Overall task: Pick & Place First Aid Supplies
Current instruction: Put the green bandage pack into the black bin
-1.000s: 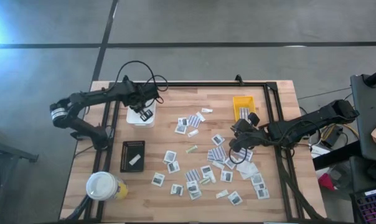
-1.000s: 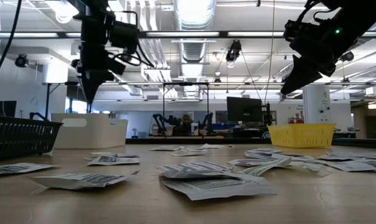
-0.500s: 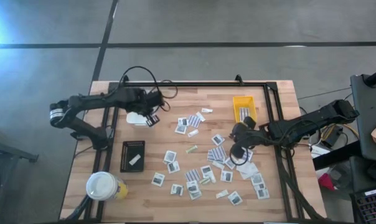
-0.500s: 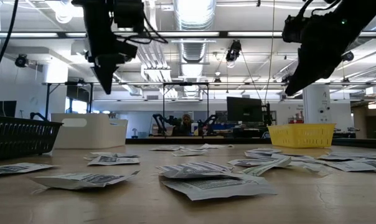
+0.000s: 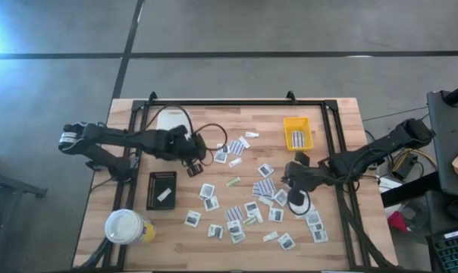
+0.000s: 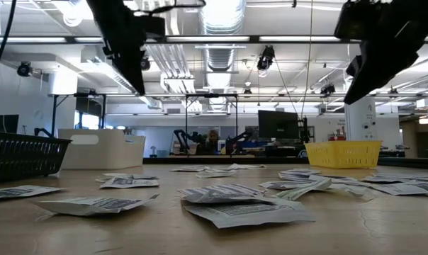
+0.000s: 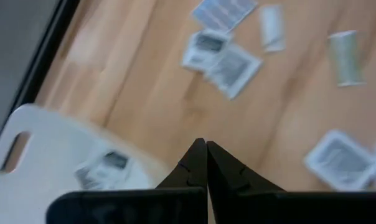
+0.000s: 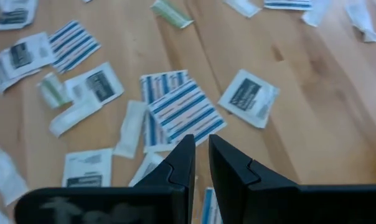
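The first aid packets (image 5: 248, 208) lie flat and scattered over the wooden table, most of them right of the middle. My left gripper (image 5: 193, 165) is shut and empty above bare wood, between the white tray (image 5: 167, 120) and a few packets (image 7: 228, 62). One packet (image 7: 104, 165) lies in that tray. My right gripper (image 5: 290, 180) hangs above the striped strips (image 8: 182, 112) with only a narrow gap between its fingers, holding nothing. In the low view both grippers, the left (image 6: 139, 88) and the right (image 6: 350, 99), are well above the table.
A yellow tray (image 5: 296, 133) with striped strips stands at the far right. A black tray (image 5: 161, 189) with one packet stands at the near left. A white-topped yellow cup (image 5: 125, 226) stands at the near left corner. A black frame (image 5: 229, 102) runs along the far side.
My left gripper has gone from above the white tray toward the table's right and near edges, out over bare wood. My right gripper has gone from beside the yellow tray toward the near edge, over the scattered packets.
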`<act>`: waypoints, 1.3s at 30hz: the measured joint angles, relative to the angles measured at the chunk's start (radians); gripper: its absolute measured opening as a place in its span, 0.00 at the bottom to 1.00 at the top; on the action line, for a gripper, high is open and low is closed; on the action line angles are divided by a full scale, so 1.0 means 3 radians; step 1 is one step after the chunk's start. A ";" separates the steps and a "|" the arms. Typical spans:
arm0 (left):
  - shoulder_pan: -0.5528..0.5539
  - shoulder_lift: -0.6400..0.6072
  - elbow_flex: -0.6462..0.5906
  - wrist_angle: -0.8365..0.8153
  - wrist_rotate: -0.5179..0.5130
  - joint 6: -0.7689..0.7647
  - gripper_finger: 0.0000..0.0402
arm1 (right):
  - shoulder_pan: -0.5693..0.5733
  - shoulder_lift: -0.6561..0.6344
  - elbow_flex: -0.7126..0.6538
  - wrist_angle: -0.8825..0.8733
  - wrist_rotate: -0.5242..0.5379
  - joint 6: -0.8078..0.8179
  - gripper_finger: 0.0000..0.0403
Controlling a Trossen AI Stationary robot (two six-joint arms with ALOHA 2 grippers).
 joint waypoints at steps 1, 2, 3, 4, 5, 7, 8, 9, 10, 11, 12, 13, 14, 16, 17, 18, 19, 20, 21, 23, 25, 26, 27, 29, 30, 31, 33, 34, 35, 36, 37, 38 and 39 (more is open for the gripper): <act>-0.0062 -0.0001 -0.0012 0.0087 -0.0001 -0.0015 0.00 | 0.0035 0.0004 0.0000 0.0004 0.0001 0.0021 0.11; -0.0123 -0.0002 -0.0036 0.0205 -0.0004 -0.0020 0.00 | 0.0069 0.0006 -0.0001 0.0003 0.0008 0.0032 0.11; -0.0184 -0.0002 -0.0064 0.0329 -0.0011 -0.0019 0.00 | 0.0101 0.0006 -0.0004 0.0006 0.0021 0.0034 0.11; -0.0240 -0.0002 -0.0093 0.0439 -0.0024 -0.0020 0.00 | 0.0132 0.0006 -0.0005 0.0011 0.0055 0.0034 0.11; -0.0290 -0.0002 -0.0122 0.0542 -0.0030 -0.0019 0.00 | 0.0161 0.0006 -0.0005 0.0020 0.0101 0.0033 0.11; -0.0370 -0.0002 -0.0191 0.0761 -0.0034 -0.0020 0.00 | 0.0207 0.0006 -0.0005 0.0037 0.0181 0.0031 0.11; -0.0401 -0.0002 -0.0231 0.0874 -0.0035 -0.0020 0.00 | 0.0222 0.0006 -0.0005 0.0049 0.0202 0.0016 0.11; -0.0429 -0.0002 -0.0274 0.0963 -0.0036 -0.0020 0.00 | 0.0233 0.0006 -0.0005 0.0081 0.0207 -0.0012 0.11; -0.0453 -0.0002 -0.0328 0.1069 -0.0038 -0.0020 0.00 | 0.0235 0.0006 -0.0005 0.0124 0.0210 -0.0059 0.11; -0.0472 -0.0002 -0.0382 0.1186 -0.0038 -0.0020 0.00 | 0.0235 0.0009 -0.0006 0.0175 0.0210 -0.0114 0.11; -0.0489 -0.0002 -0.0440 0.1308 -0.0041 -0.0020 0.00 | 0.0235 0.0019 -0.0006 0.0238 0.0211 -0.0173 0.11; -0.0500 -0.0002 -0.0501 0.1423 -0.0043 -0.0020 0.00 | 0.0234 0.0030 -0.0006 0.0305 0.0211 -0.0259 0.11; -0.0512 -0.0002 -0.0568 0.1539 -0.0044 -0.0020 0.00 | 0.0234 0.0043 -0.0006 0.0367 0.0211 -0.0365 0.11; -0.0531 -0.0002 -0.0735 0.1840 -0.0037 -0.0020 0.00 | 0.0233 0.0104 0.0008 0.0505 0.0219 -0.0607 0.11; -0.0537 -0.0002 -0.0806 0.1973 -0.0021 -0.0011 0.00 | 0.0233 0.0145 0.0023 0.0587 0.0238 -0.0742 0.11; -0.0545 -0.0002 -0.0877 0.2102 0.0000 0.0004 0.00 | 0.0233 0.0190 0.0033 0.0654 0.0256 -0.0872 0.11; -0.0549 -0.0002 -0.0943 0.2242 0.0034 0.0027 0.00 | 0.0233 0.0236 0.0040 0.0704 0.0262 -0.0999 0.11; -0.0552 -0.0002 -0.1004 0.2376 0.0078 0.0056 0.00 | 0.0233 0.0279 0.0050 0.0751 0.0263 -0.1126 0.11; -0.0555 -0.0002 -0.1067 0.2490 0.0116 0.0077 0.00 | 0.0233 0.0324 0.0067 0.0781 0.0264 -0.1250 0.11; -0.0556 -0.0002 -0.1164 0.2676 0.0209 0.0115 0.00 | 0.0233 0.0420 0.0112 0.0786 0.0267 -0.1462 0.11; -0.0556 -0.0002 -0.1210 0.2792 0.0286 0.0149 0.00 | 0.0233 0.0512 0.0154 0.0784 0.0268 -0.1690 0.11; -0.0556 -0.0002 -0.1218 0.2818 0.0332 0.0153 0.00 | 0.0228 0.0555 0.0178 0.0783 0.0268 -0.1804 0.11; -0.0556 -0.0002 -0.1228 0.2831 0.0370 0.0153 0.00 | 0.0216 0.0603 0.0207 0.0783 0.0268 -0.1919 0.11; -0.0556 -0.0002 -0.1249 0.2831 0.0474 0.0153 0.00 | 0.0186 0.0694 0.0265 0.0788 0.0271 -0.2108 0.11; -0.0556 -0.0002 -0.1254 0.2837 0.0515 0.0154 0.00 | 0.0164 0.0743 0.0286 0.0785 0.0276 -0.2195 0.11; -0.0556 0.0007 -0.1257 0.2857 0.0514 0.0155 0.00 | 0.0142 0.0796 0.0310 0.0786 0.0295 -0.2280 0.11; -0.0556 0.0055 -0.1257 0.2908 0.0513 0.0157 0.00 | 0.0100 0.0906 0.0344 0.0815 0.0418 -0.2457 0.11; -0.0552 0.0097 -0.1257 0.2973 0.0513 0.0158 0.00 | 0.0079 0.0970 0.0359 0.0833 0.0484 -0.2544 0.11; -0.0550 0.0154 -0.1257 0.3066 0.0512 0.0167 0.00 | 0.0054 0.1033 0.0368 0.0873 0.0541 -0.2641 0.11; -0.0550 0.0214 -0.1257 0.3167 0.0511 0.0194 0.00 | 0.0023 0.1089 0.0374 0.0926 0.0552 -0.2740 0.11; -0.0550 0.0281 -0.1257 0.3270 0.0510 0.0238 0.00 | -0.0005 0.1146 0.0377 0.0977 0.0552 -0.2835 0.11; -0.0547 0.0351 -0.1257 0.3371 0.0509 0.0276 0.00 | -0.0028 0.1205 0.0389 0.1010 0.0548 -0.2913 0.11; -0.0546 0.0423 -0.1250 0.3439 0.0509 0.0309 0.00 | -0.0054 0.1261 0.0411 0.1034 0.0543 -0.2972 0.11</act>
